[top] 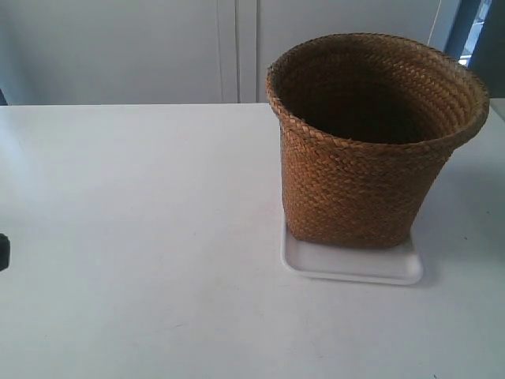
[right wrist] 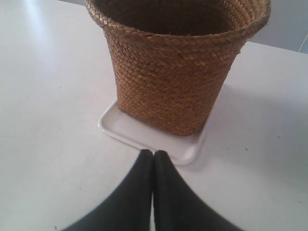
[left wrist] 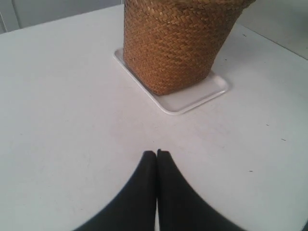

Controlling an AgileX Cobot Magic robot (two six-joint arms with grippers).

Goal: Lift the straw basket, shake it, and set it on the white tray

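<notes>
**Bench** (top: 118,237), white, one. It is carrying everything listed below.

**Straw basket** (top: 363,174), one. It is standing upright on the tray, its base covering most of the tray and its flared rim reaching out past the tray's edges. The inside is dark (contents, if any, cannot be made out).

**White tray** (top: 355,268), one. It is lying flat on the bench under the basket, showing only a strip of rim and a corner or two.

**Hands**, two.
- Left hand (left wrist: 157,154): the fingers are pressing together and gripping nothing. It is pointing toward the basket and sitting well apart from the tray.
- Right hand (right wrist: 153,154): it is likewise closed and empty, and is sitting well apart from the tray too.

**Step in hand** (a judgement): the setting-down is looking finished, since the basket is resting on the tray and neither hand is touching it. The next move is asking for little beyond keeping both hands clear so the basket is not nudged off. If another lift were wanted, the hands would need to open and reach for the rim.
</notes>
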